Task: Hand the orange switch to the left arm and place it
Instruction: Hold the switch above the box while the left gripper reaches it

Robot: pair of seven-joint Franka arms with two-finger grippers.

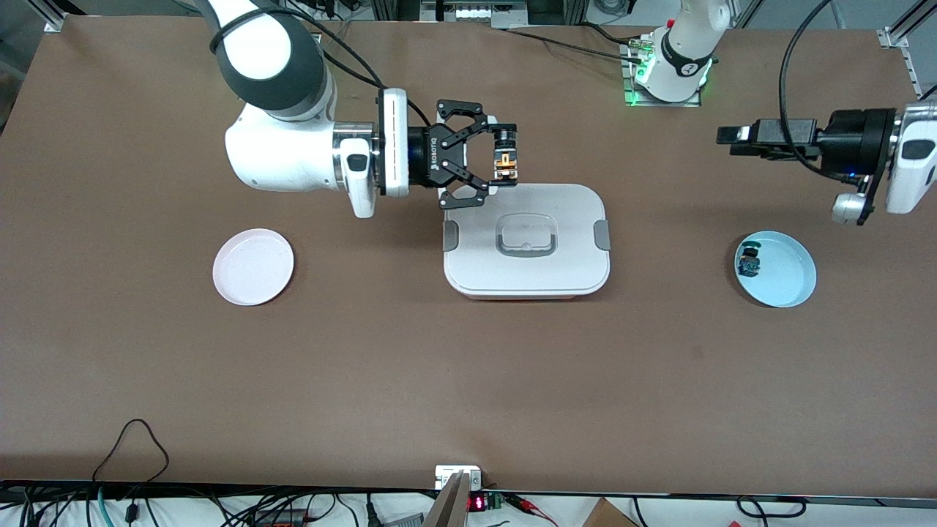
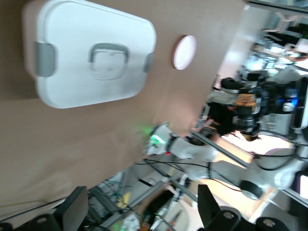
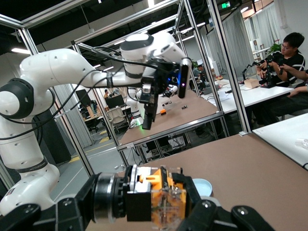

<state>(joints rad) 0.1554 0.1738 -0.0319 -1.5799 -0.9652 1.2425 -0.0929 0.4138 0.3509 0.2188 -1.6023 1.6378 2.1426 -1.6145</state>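
Above the box's edge nearest the robots' bases, the orange switch (image 1: pixel 506 162) is hanging in the air, clenched between the fingers of the right gripper (image 1: pixel 505 157); the right arm is reaching sideways from its end of the table, its wrist turned level; in the right wrist view the switch (image 3: pixel 161 196) is showing its tan body and orange cap between the black fingers. Just below it in the front view, the box (image 1: pixel 525 241) is sitting closed at the table's middle; a pink plate (image 1: pixel 253 266) is lying toward the right arm's end; a blue plate (image 1: pixel 776 268), toward the left arm's end, is holding a small dark switch (image 1: pixel 749 261) with a green top; the left gripper (image 1: pixel 728 137) is hovering over bare table near that plate, jaws spread and holding nothing.
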